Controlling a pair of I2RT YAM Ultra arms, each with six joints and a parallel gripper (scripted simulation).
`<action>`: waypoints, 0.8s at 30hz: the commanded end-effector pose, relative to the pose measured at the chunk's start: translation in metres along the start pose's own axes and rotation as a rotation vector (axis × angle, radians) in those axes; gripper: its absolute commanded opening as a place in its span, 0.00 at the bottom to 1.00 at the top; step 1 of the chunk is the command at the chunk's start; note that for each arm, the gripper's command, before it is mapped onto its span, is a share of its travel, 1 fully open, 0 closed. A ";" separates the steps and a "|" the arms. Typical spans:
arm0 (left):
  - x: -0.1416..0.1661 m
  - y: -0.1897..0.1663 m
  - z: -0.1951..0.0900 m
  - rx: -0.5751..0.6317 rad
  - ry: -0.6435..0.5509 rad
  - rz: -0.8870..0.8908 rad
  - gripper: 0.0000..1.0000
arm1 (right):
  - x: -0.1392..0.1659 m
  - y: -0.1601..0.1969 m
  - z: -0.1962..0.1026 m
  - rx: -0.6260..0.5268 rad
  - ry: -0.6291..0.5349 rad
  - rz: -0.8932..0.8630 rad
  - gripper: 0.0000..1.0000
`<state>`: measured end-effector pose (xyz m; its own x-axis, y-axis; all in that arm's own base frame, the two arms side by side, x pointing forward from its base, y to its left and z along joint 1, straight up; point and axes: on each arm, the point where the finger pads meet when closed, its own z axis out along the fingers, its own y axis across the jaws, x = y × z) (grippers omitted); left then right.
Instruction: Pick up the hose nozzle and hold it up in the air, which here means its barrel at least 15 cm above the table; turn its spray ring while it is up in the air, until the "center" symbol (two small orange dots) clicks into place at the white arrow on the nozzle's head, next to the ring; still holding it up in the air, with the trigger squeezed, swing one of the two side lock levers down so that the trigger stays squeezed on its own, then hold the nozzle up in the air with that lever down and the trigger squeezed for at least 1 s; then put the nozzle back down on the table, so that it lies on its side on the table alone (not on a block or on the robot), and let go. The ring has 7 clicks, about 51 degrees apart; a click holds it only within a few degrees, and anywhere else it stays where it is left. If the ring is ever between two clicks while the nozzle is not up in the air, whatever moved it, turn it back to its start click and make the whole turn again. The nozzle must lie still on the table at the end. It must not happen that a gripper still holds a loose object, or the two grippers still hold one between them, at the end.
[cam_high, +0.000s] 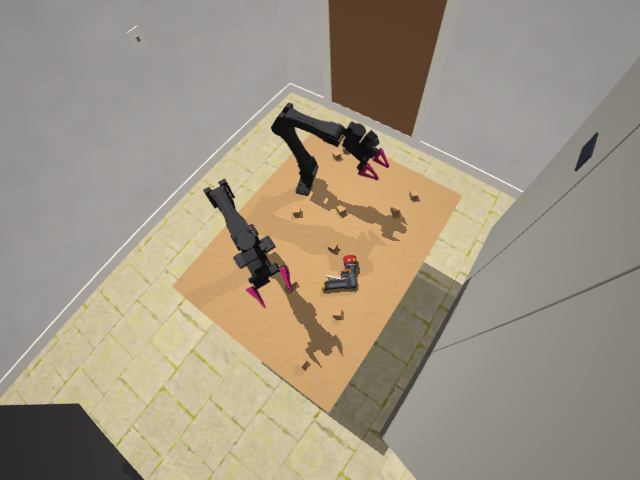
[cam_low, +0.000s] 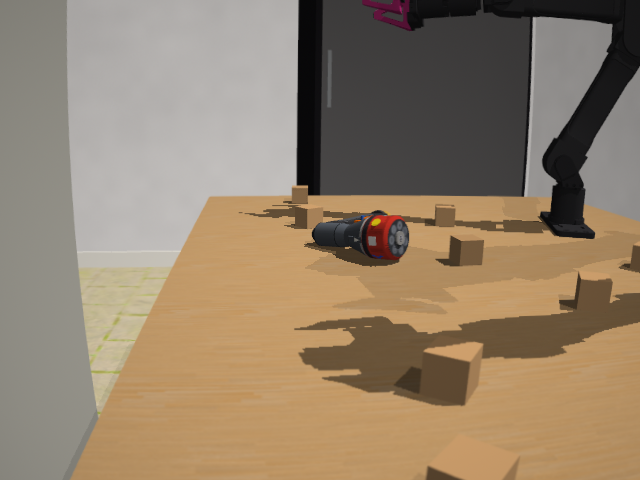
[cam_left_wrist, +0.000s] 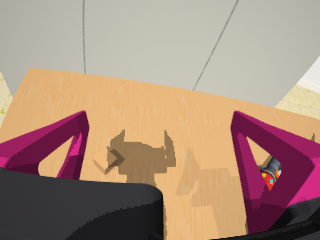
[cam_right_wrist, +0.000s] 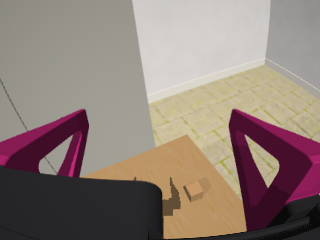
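While both arms reach out above the counter (cam_high: 392, 258) (cam_low: 206, 361) (cam_left_wrist: 125, 100) (cam_right_wrist: 170, 160), the hose nozzle (cam_high: 352, 279) (cam_low: 354, 235) (cam_left_wrist: 272, 166) lies on its side on the surface, well apart from either one. The left end effector (cam_high: 382, 172) (cam_left_wrist: 159, 119) has its fingers spread wide, with nothing between them; through the opening in one finger, its wrist view catches part of the nozzle. The right end effector (cam_high: 277, 298) (cam_low: 369, 8) (cam_right_wrist: 158, 117) is also spread and empty, high up. The red spray ring (cam_high: 349, 259) (cam_low: 379, 237) (cam_left_wrist: 268, 181) faces the exterior camera, and a small wooden block (cam_high: 334, 249) (cam_low: 466, 250) sits near it, not touching.
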<state>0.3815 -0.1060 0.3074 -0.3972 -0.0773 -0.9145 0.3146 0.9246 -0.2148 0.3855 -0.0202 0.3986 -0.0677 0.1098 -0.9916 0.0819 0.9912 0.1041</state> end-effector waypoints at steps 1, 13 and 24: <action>-0.034 0.016 -0.016 -0.070 -0.148 0.066 1.00 | -0.004 0.009 -0.006 -0.035 -0.026 -0.034 1.00; -0.105 0.048 -0.068 -0.249 -0.392 0.149 1.00 | -0.007 0.020 -0.009 -0.074 -0.064 -0.086 1.00; -0.113 0.073 -0.087 -0.361 -0.446 0.178 1.00 | -0.012 0.023 -0.014 -0.088 -0.084 -0.116 1.00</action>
<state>0.3837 0.0002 0.4038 -0.0078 -0.0005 -1.0000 0.0061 1.0000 -0.0006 0.3814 0.0009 0.4072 -0.0025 0.0012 -1.0000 0.0003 1.0000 0.0012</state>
